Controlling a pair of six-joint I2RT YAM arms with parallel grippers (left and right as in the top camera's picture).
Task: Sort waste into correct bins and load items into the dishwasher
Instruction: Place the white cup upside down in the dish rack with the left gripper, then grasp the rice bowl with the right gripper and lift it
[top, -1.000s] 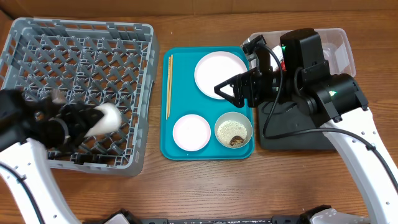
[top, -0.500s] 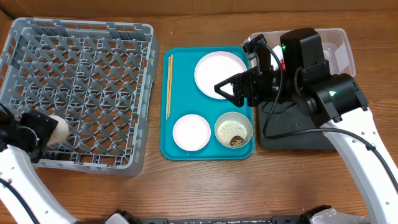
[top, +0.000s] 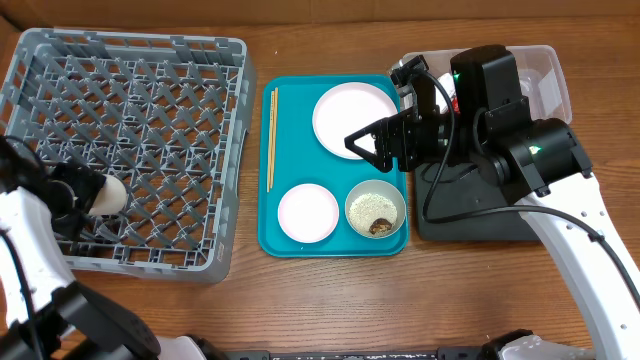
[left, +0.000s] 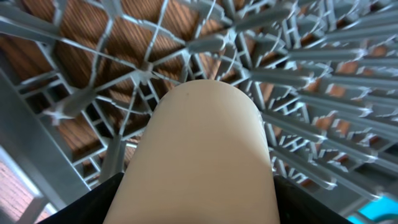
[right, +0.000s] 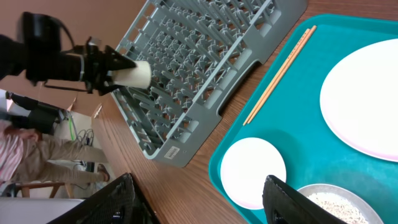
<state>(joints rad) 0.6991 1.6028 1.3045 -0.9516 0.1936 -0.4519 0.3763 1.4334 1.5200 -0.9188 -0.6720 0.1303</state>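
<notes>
The left gripper (top: 88, 190) has its jaws clamped on the white cup (top: 109, 192), which sits between them and juts out past the fingertips. The cup is held end down over the lattice floor of the dish rack (top: 130, 100), near the rack's front-left corner. It does not touch the grid. In the left wrist view the cup (left: 205, 155) fills the middle, with dark fingers at both lower corners.

The right gripper (top: 370, 145) hangs over the teal tray (top: 300, 150) on the table (top: 300, 310), jaws spread and empty. On the tray lie the large plate (top: 355, 118), small plate (top: 308, 212), bowl (top: 375, 210) and chopsticks (top: 271, 135).
</notes>
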